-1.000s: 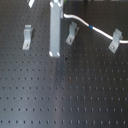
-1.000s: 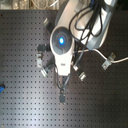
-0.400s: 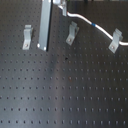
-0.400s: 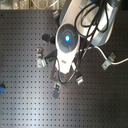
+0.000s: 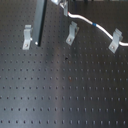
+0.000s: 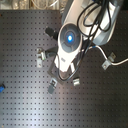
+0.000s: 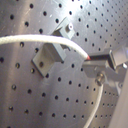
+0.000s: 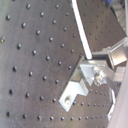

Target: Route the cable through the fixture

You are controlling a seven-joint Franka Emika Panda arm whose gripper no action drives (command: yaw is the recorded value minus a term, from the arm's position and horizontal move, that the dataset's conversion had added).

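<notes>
The white cable (image 5: pixel 82 20) with its blue band (image 5: pixel 95 24) runs from my gripper (image 5: pixel 62 5) at the top edge down to the right fixture (image 5: pixel 116 40) and past it. Just below the held end stands the middle fixture (image 5: pixel 71 34). In the first wrist view the cable (image 7: pixel 30 39) arcs across the top of this fixture (image 7: pixel 52 49) and enters my gripper (image 7: pixel 95 67), which is shut on it. The second wrist view shows the cable (image 8: pixel 80 25) beyond the same fixture (image 8: pixel 77 89). In the second exterior view the arm (image 6: pixel 68 37) hides the gripper.
A third clip, the left fixture (image 5: pixel 27 37), stands on the black perforated board (image 5: pixel 65 95). A straight grey metal bar (image 5: pixel 40 22) slants down beside it from the top. In the second exterior view the cable's far end (image 6: pixel 119 61) leaves at the second exterior view's right.
The grey bar has shifted a little toward the first exterior view's left, with the cable still over the middle fixture.
</notes>
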